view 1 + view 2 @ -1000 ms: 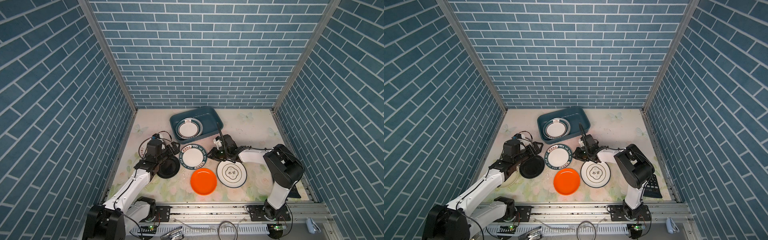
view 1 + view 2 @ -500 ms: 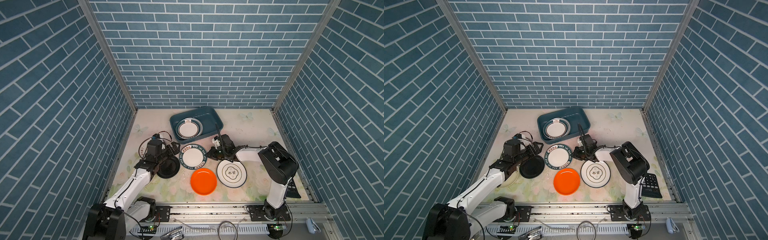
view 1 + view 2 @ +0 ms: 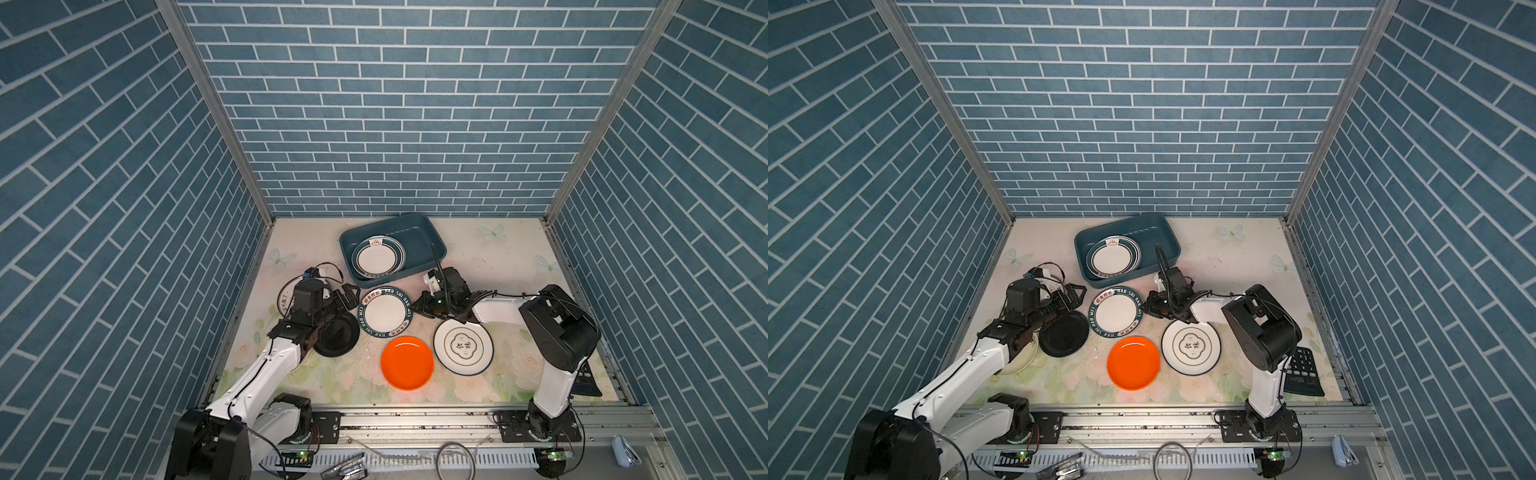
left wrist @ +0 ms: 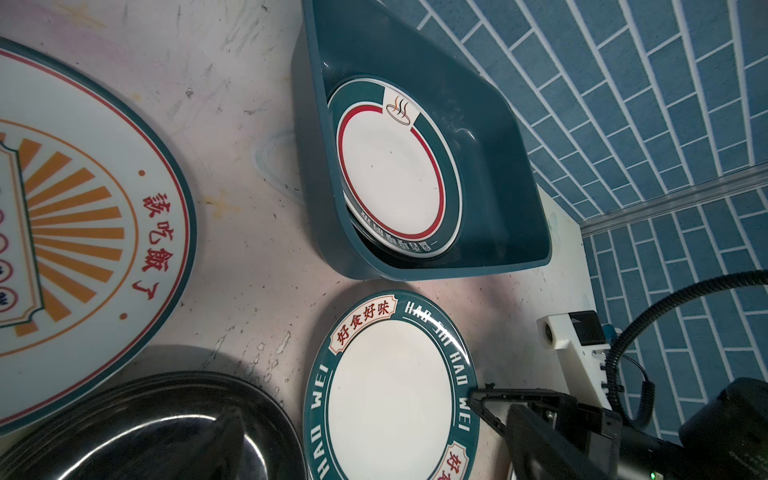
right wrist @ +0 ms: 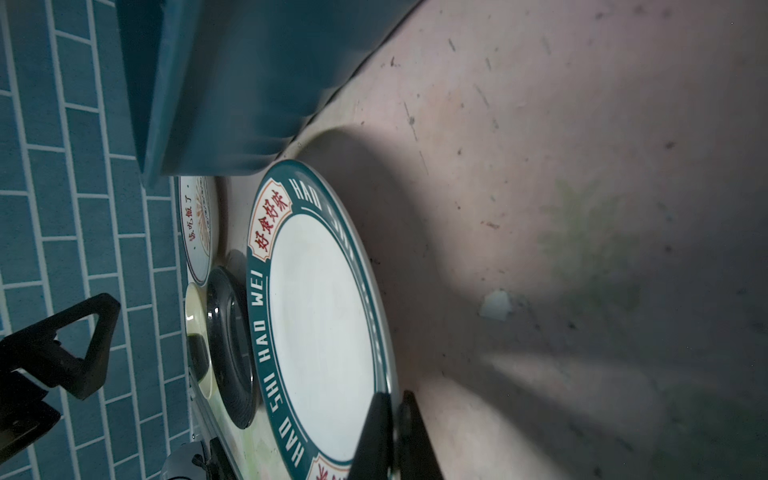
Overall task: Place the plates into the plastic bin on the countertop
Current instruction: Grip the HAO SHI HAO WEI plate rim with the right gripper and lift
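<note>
Spreading beneath both arms, the countertop (image 3: 498, 266) holds the bin (image 3: 419, 237) just beyond the right gripper (image 3: 417, 309), toward the back wall. A ringed plate (image 3: 377, 258) lies flat inside the bin, at the end nearer the left gripper (image 3: 348, 293).

Between the two grippers lies the lettered plate (image 3: 385, 311), its far edge just short of the bin's near wall. Behind the right gripper, partly under its arm, sits the character plate (image 3: 463, 347), with the orange plate (image 3: 407, 363) just beside it. Behind the left gripper lies the black plate (image 3: 336, 334). The sunburst plate (image 4: 83, 208) and a cream plate (image 5: 194, 307) lie to that gripper's outer side, mostly hidden under its arm in both top views. A calculator (image 3: 1302, 370) lies by the right arm's base, well behind its gripper.

The right gripper is clamped on the lettered plate's rim: in the right wrist view its fingers (image 5: 374, 419) pinch with the teal band between them. Whether that edge is off the countertop I cannot tell. The left gripper's jaws stand wide apart and empty, beside the lettered plate's opposite edge.
</note>
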`<state>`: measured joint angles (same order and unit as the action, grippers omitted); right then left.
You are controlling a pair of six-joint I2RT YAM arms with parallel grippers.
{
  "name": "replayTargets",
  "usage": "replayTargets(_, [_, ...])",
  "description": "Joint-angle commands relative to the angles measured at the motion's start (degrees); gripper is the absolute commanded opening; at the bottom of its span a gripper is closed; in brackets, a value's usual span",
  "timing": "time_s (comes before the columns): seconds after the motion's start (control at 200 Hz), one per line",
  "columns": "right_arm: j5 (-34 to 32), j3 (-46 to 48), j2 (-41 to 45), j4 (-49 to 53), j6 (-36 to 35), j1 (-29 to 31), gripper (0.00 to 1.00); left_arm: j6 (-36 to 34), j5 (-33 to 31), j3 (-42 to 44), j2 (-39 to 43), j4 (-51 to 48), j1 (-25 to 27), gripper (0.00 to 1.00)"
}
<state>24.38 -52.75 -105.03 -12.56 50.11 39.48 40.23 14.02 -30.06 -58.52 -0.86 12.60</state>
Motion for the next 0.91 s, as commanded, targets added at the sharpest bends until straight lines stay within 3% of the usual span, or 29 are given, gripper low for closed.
replayTargets(0.0, [-2.54, -0.11, 2.93, 1.69, -0.06, 0.11, 0.0, -1.04, -0.84, -0.3, 1.44, -2.1, -0.39, 0.99])
replayTargets(0.45, [-5.66, -1.74, 11.96, 12.84, -6.03, 0.05, 0.0, 0.32, -0.98, 0.21, 3.37, -1.45, -0.39, 1.0])
replayTargets(0.9, [-9.29, 0.37, 24.55, 16.75, -6.89, -0.02, 0.0, 2.82, 2.55, 0.28, 0.87, 2.28, -0.39, 1.0])
